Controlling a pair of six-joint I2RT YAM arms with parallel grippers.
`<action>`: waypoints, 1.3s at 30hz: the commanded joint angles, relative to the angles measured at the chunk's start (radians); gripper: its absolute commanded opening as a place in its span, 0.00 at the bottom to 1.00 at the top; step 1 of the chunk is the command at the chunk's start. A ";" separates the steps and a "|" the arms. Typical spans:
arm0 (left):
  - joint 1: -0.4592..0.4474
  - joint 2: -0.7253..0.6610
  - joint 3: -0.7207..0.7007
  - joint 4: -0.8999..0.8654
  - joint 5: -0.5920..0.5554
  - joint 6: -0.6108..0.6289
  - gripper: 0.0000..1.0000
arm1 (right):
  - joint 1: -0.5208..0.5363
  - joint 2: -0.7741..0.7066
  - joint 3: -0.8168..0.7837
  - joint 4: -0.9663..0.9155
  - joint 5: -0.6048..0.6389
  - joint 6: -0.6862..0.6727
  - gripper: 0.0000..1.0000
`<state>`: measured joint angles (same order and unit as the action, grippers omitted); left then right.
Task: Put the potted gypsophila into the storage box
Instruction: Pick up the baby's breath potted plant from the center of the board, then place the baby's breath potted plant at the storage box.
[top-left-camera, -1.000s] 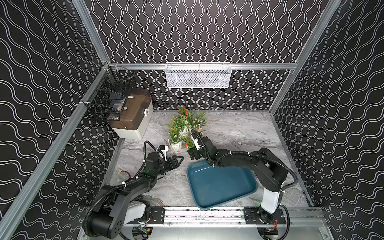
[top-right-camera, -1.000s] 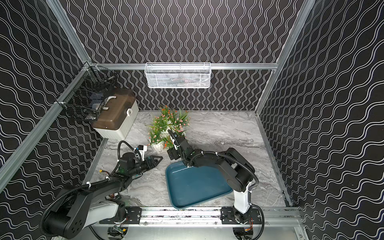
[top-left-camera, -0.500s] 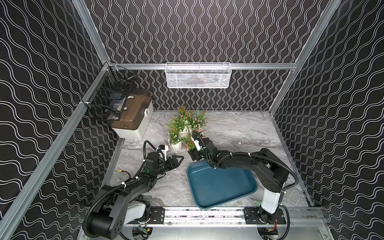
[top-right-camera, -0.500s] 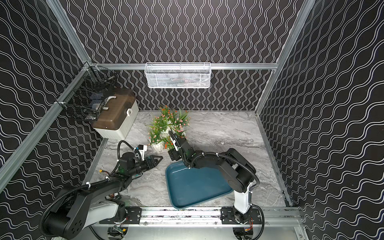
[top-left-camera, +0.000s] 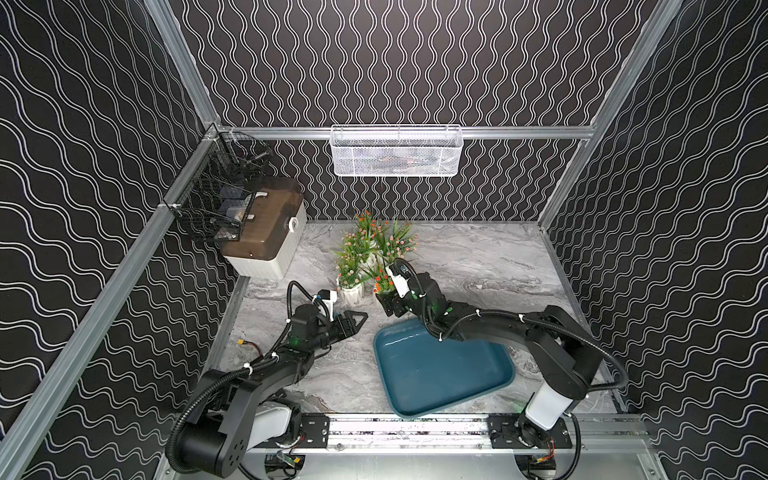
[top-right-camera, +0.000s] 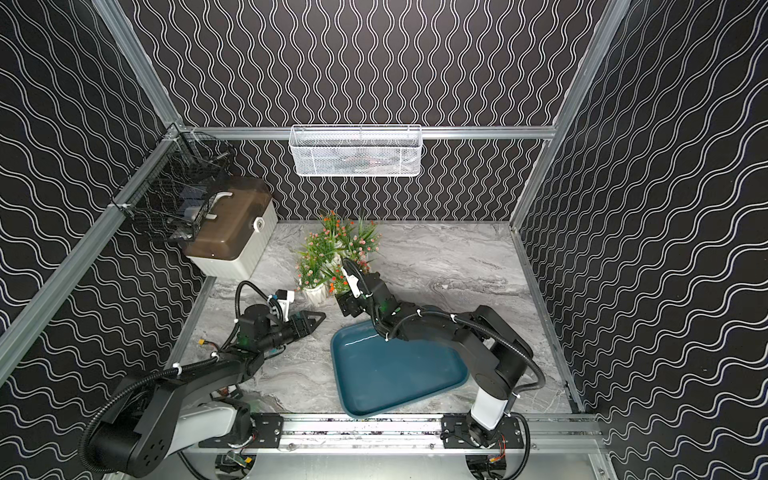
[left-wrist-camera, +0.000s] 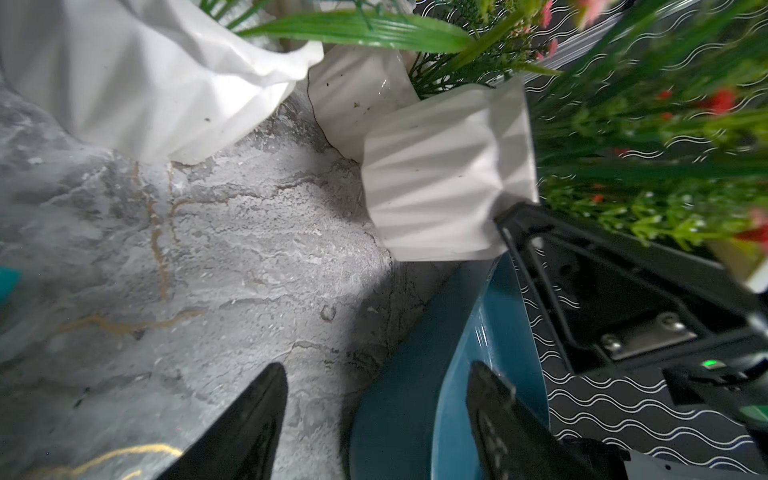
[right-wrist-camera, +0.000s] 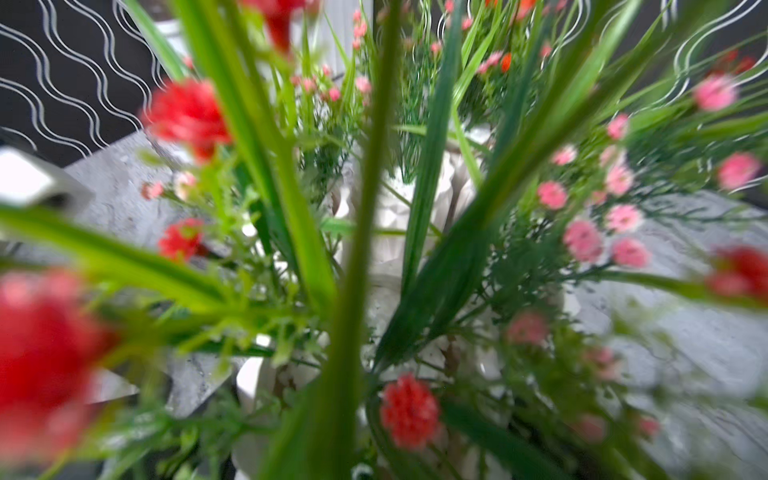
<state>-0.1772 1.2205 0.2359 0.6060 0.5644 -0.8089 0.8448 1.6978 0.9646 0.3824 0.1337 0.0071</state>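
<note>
Several potted gypsophila (top-left-camera: 374, 245) (top-right-camera: 336, 245), white ribbed pots with green leaves and small flowers, stand clustered at the back middle of the table. My right gripper (top-left-camera: 384, 301) (top-right-camera: 344, 301) is shut on the front red-flowered pot (left-wrist-camera: 440, 178), just past the far corner of the dark-teal storage box (top-left-camera: 440, 374) (top-right-camera: 399, 374). In the left wrist view one black finger presses that pot's side. Its leaves and red flowers (right-wrist-camera: 409, 409) fill the right wrist view and hide the jaws. My left gripper (top-left-camera: 360, 321) (left-wrist-camera: 376, 370) is open and holds nothing, left of the box corner (left-wrist-camera: 490, 316), near a pink-flowered pot (top-left-camera: 351, 293).
A white box with a brown lid (top-left-camera: 266, 232) sits at the back left under a black wire basket (top-left-camera: 220, 199). A white mesh basket (top-left-camera: 395, 151) hangs on the back wall. The arms' metal rail (top-left-camera: 415, 428) runs along the front edge.
The right gripper has closed a little around the red-flowered pot. It has risen a little, and the left arm has barely shifted.
</note>
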 joint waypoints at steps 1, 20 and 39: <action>0.003 0.002 0.008 0.021 0.006 0.011 0.72 | 0.003 -0.074 -0.014 0.074 -0.006 -0.003 0.68; 0.003 0.062 0.006 0.121 0.060 -0.017 0.71 | 0.004 -0.550 -0.109 -0.527 0.221 0.113 0.67; 0.003 0.117 0.008 0.173 0.071 -0.035 0.70 | -0.197 -0.741 -0.260 -0.797 0.206 0.263 0.64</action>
<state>-0.1761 1.3293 0.2413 0.7177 0.6178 -0.8207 0.6971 0.9569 0.7254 -0.4641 0.4164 0.2462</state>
